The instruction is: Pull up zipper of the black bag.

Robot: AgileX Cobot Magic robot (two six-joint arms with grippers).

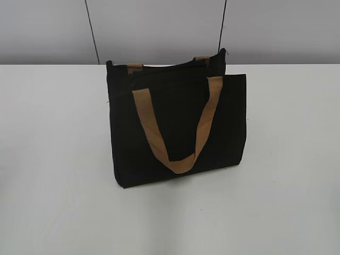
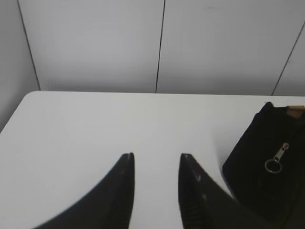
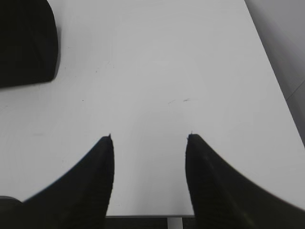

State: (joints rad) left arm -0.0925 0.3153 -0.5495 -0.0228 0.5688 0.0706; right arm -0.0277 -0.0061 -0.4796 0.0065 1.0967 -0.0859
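Nothing is done yet: both the left gripper point(image 2: 156, 164) and right gripper point(image 3: 149, 143) hang spread and empty, apart from the black bag point(image 1: 178, 127), whose zipper point(image 2: 281, 151) pull at that frame's right edge is untouched.

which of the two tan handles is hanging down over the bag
The front handle: it droops in a loop across the bag's near face, while the back handle barely peeks above the rim.

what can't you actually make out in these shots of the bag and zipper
- Exterior view: the zipper line along the black bag top rim is black on black and cannot be traced; neither gripper is in frame.
- Left wrist view: the bag is cut by the right edge; the metal pull shows, but its track is lost in dark fabric.
- Right wrist view: only a bag corner shows, cut by the left edge.
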